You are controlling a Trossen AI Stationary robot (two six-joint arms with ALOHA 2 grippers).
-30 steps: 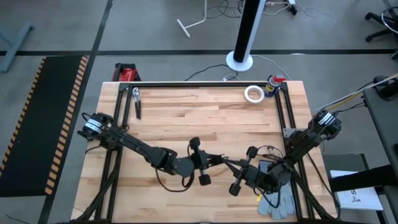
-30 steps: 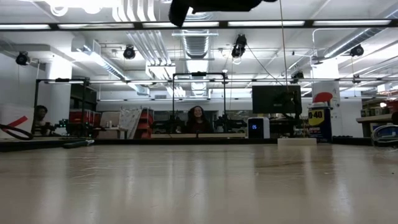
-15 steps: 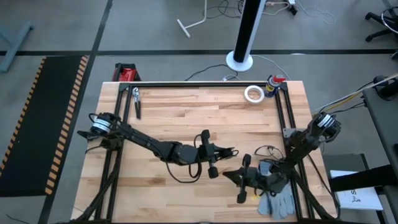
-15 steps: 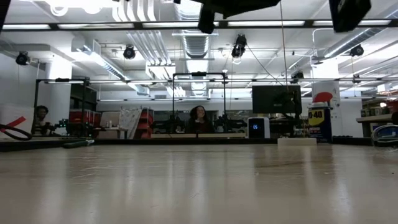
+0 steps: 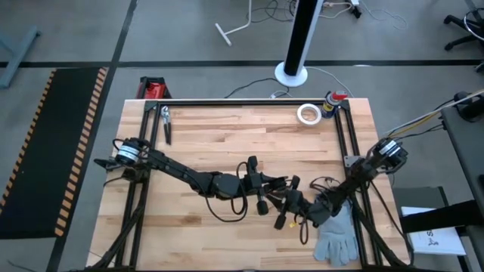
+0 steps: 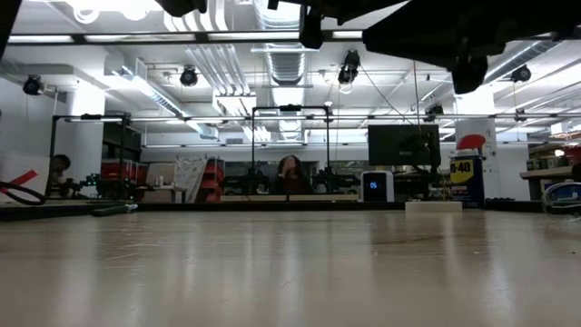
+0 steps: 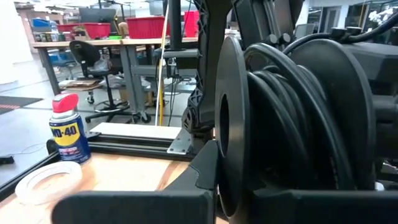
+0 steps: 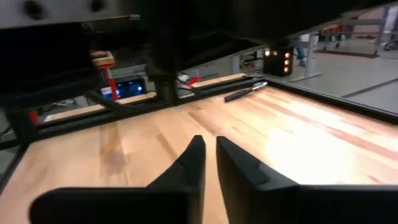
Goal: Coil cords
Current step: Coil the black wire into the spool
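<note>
Wood table [image 5: 227,136]: tape roll [image 5: 308,114], WD-40 can [image 5: 330,101] far edge; right end effector [image 8: 208,163] fingers nearly together; left end effector [image 5: 281,183] state unclear.

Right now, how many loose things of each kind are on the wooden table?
Tape roll: 1
Spray can: 1
Pliers: 1
Glove: 1
Cord: 0
Total: 4
</note>
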